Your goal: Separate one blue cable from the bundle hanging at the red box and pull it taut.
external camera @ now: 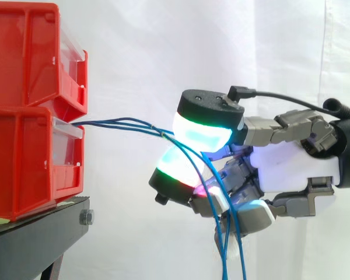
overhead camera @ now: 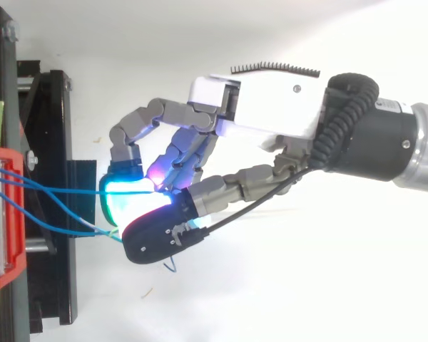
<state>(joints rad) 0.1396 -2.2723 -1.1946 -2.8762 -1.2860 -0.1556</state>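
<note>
Showed, at left, red bins (external camera: pixel 23 146) stacked two high at the front edge of the black stand (external camera: pixel 41 224). Traced the bundle (external camera: pixel 119 122) of thin blue strands from the front of the lower bin, running nearly level rightward, clear of the stand's edge. Found, at centre, one blue cable (overhead camera: pixel 57 190) apparently clamped between two glowing pads (external camera: pixel 201 133), upper pressed over lower, with slack tails hanging below. Noted a second strand (overhead camera: pixel 57 228) bowed just beside, running on past the pads. Placed the hand (external camera: pixel 291 169) at right, palm about level with the lower bin. Judged the step as mid-separation, cable not yet taut. Called for a firm pinch, release of the neighbouring strand, then a straight, level draw away from the bins, halted at the loss of sag, short of straining the cable's anchorage.
</note>
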